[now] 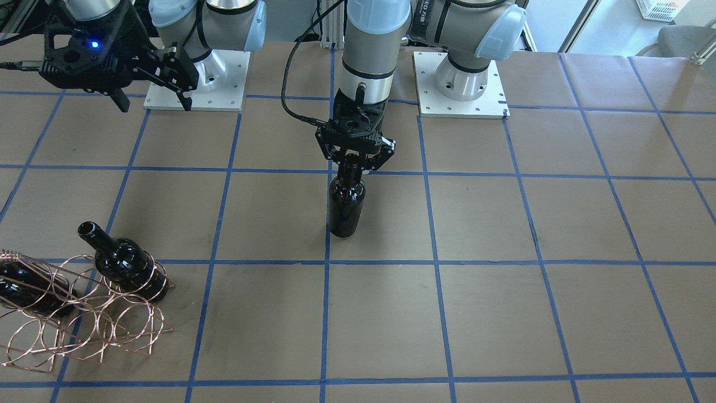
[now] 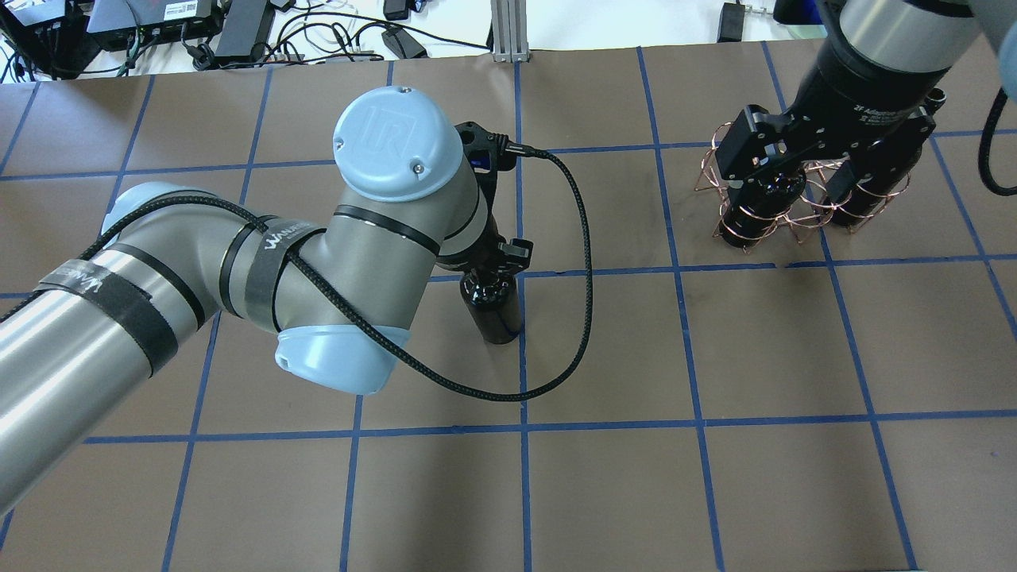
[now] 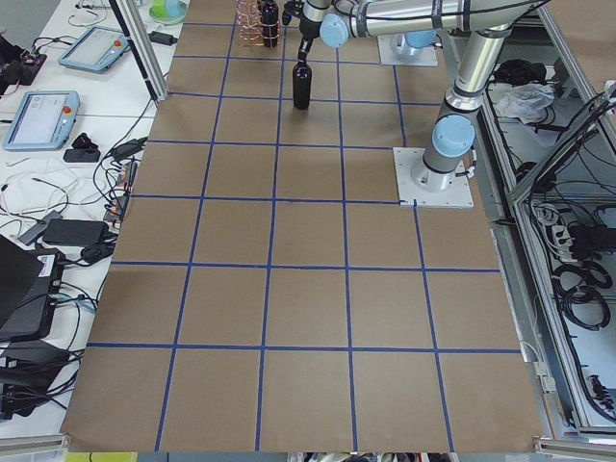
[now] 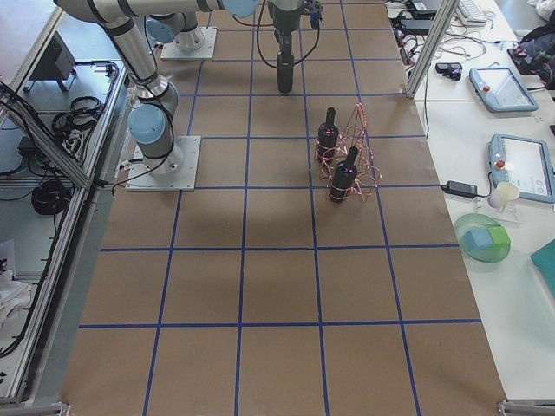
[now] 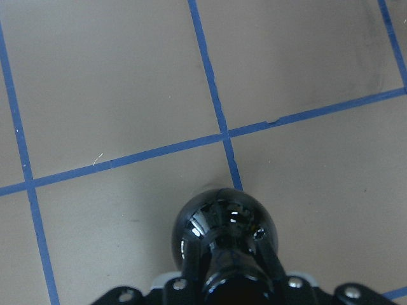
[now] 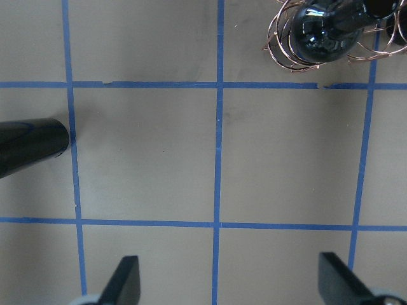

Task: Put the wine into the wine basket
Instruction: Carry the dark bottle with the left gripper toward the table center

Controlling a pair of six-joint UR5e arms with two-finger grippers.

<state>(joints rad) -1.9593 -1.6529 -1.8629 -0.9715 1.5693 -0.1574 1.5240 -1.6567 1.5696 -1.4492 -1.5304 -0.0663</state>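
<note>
Left gripper (image 1: 353, 160): jaws clamped on the neck of the wine bottle (image 1: 345, 204), one finger either side just under the mouth. Left wrist view confirms both fingers pressed against the neck.

Bottle upright near the middle of the table (image 1: 503, 224), on a blue tape line. Its base rests on the paper.

Left arm: forearm reaches in across the table, wrist vertical, tool pointing straight down over the bottle.

Right gripper (image 1: 152, 101): fingers spread wide, holding nothing; fingertips (image 6: 124, 279) well apart in the wrist view. It hangs high, well away from the right arm's base plate.

Wine basket (image 1: 89, 330): on the robot's right side, at the table edge far from the robot, well apart from the gripped bottle. It holds two bottles: one (image 1: 120, 263) tilted with its neck up, the second (image 1: 25, 288) beside it.
</note>
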